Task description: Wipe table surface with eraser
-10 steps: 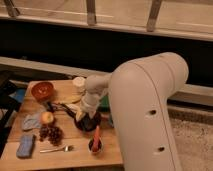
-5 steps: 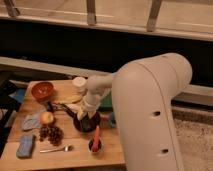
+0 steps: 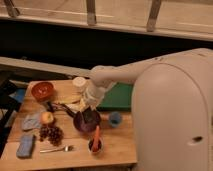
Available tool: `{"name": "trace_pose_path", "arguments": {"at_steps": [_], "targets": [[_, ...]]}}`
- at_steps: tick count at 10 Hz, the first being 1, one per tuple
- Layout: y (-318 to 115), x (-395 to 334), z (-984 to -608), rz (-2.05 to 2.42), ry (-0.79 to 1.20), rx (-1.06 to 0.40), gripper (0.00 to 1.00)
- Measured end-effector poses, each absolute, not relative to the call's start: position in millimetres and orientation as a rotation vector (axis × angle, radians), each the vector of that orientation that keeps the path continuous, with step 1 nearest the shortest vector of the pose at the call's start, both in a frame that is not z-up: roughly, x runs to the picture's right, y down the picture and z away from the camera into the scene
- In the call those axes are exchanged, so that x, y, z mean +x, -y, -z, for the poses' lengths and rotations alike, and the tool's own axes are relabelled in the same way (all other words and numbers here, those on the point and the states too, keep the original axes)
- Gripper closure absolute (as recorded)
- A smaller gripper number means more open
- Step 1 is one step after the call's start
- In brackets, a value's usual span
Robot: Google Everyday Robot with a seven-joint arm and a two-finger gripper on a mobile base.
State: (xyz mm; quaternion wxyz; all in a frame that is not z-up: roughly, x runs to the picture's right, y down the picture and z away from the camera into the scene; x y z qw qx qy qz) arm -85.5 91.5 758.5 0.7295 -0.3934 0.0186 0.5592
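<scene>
Holding gripper low over purple bowl, mid table surface, jaws squeezed together, probably to pinch eraser. Cannot confirm eraser: only dark smudge at bowl's 12 o'clock, beneath gripper.

The robot's pale body is covering the right end of the table surface and part of the green tray. The gripper, closed and hanging over the purple bowl, is hiding the bowl's inside — and is leaving it unclear whether anything is pinched.
</scene>
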Motion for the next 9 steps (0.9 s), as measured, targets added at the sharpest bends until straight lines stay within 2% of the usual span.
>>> {"name": "trace_pose_path", "arguments": {"at_steps": [2, 5, 9], "targets": [[-78, -64, -733, -1.225, -0.036, -0.813, 1.00], [-86, -18, -719, -1.250, -0.108, -0.747, 1.00], [-118, 60, -725, -1.358, -0.273, -0.716, 1.00]]}}
